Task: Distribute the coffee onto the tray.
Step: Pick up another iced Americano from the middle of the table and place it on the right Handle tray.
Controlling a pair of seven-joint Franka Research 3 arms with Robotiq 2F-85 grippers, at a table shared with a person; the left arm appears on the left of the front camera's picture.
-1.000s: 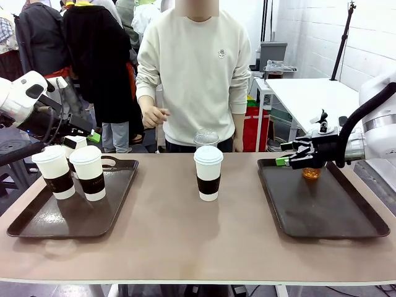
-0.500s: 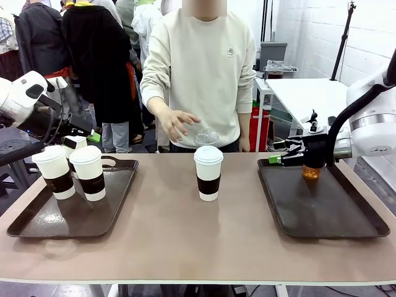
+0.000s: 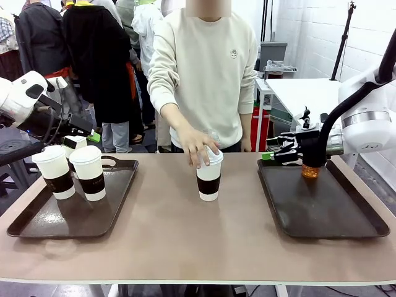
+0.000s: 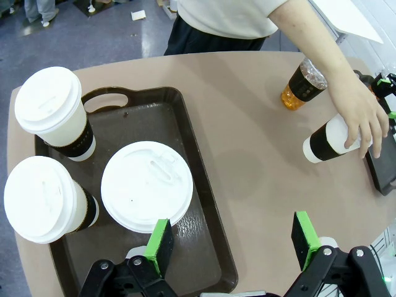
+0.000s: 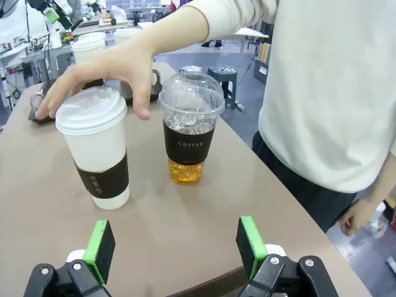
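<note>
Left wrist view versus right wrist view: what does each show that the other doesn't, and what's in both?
Left wrist adds a top-down look at three white cups in the left tray, beyond the open left gripper. Right wrist adds COFFEE printed on the sleeve of the amber cup and the person's other hand low, beyond the open right gripper. Both: the person's hand on the lone white cup, the amber cup beside it on the table, and tray cups, far off for the right wrist.
</note>
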